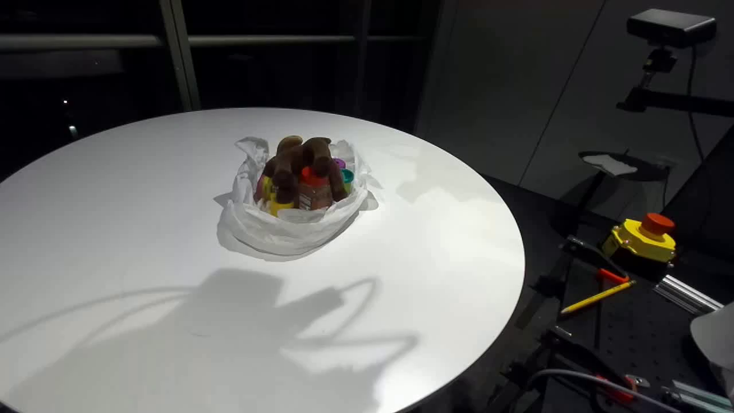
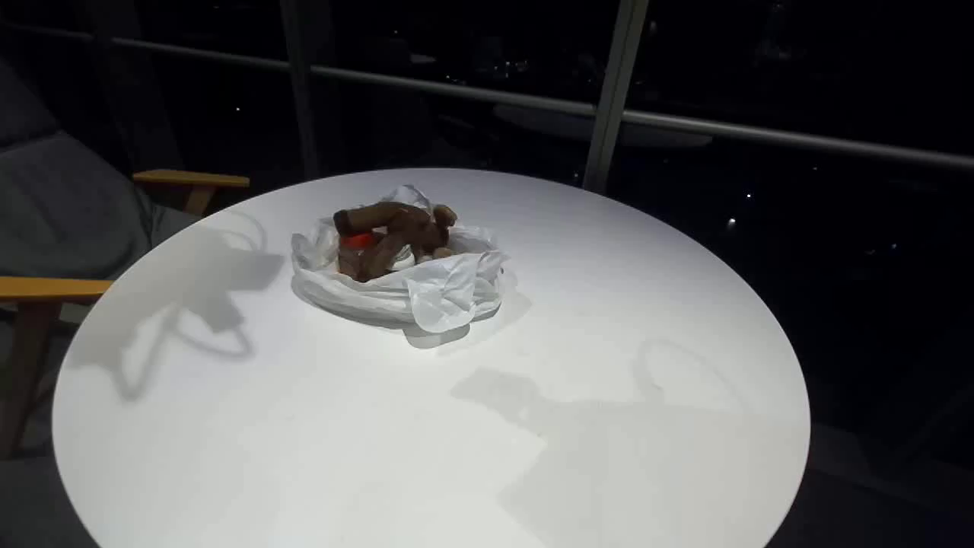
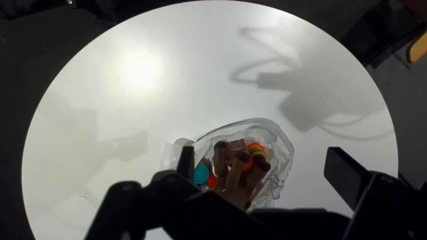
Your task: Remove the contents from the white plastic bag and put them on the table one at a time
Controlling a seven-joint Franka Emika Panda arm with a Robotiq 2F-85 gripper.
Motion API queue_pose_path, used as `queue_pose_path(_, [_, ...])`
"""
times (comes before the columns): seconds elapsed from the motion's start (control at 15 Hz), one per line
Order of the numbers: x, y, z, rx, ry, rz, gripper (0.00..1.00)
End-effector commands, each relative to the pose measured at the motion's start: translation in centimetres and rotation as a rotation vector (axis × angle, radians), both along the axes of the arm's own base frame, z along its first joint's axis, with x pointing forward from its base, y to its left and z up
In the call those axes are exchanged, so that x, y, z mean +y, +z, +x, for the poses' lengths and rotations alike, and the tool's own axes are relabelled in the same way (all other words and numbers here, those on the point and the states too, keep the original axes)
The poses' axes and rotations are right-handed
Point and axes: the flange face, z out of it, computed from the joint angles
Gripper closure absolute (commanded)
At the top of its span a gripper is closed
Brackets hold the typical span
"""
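Note:
The white plastic bag stands open on the round white table; the bag also shows in an exterior view and the wrist view. A brown, many-limbed soft-looking thing lies on top of its contents, also in the wrist view. Around it are a red-lidded clear jar, a teal-lidded tub, an orange and yellow tub and a purple lid. Lower contents are hidden. My gripper is open and empty, above the bag, and out of both exterior views.
A dark bench with a yellow stop box with a red button and a yellow pencil stands beside the table. A chair with wooden arms is near the table edge. Arm shadows fall on the tabletop.

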Motion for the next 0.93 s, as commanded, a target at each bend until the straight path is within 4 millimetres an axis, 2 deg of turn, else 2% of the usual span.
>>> queue_pose_path(0.0, [0.0, 0.3, 0.1, -0.005, 0.000, 0.001, 0.00])
queue_pose_path(0.2, [0.0, 0.9, 0.0, -0.016, 0.001, 0.002, 0.00])
queue_pose_path(0.4, [1.4, -0.6, 2.1, 0.003, 0.005, -0.016, 0.00])
queue_pose_path(0.53, [2.0, -2.5, 3.7, 0.006, 0.007, -0.033, 0.00])
queue_pose_path(0.67, [2.4, -5.6, 6.2, -0.038, -0.002, -0.071, 0.00])
queue_pose_path(0.87, [2.4, -11.3, 9.6, -0.103, -0.015, -0.142, 0.00])
